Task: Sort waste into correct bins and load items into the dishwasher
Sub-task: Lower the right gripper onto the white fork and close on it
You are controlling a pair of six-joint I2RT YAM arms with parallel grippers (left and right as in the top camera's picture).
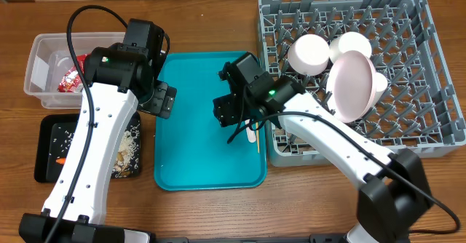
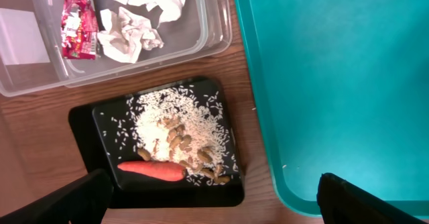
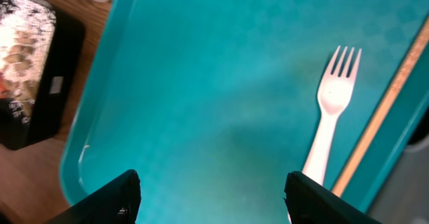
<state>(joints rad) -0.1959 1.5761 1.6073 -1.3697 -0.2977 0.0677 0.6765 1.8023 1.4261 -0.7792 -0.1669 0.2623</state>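
R claw (image 3: 213, 198) is hovering, jaws apart, by fork (image 3: 327, 120); you're loading utensils. Nxt: centre on handle, lower, pinch.

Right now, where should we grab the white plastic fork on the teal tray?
Probably the handle of the white plastic fork, near the head, from straight above, jaws across it: it lies flat on the teal tray, and the thin wooden stick alongside closes in toward the handle's end.

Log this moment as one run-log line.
left hand: open, empty | right hand: open, empty, over teal tray | fork, wooden stick: lying on teal tray | plate: in dish rack
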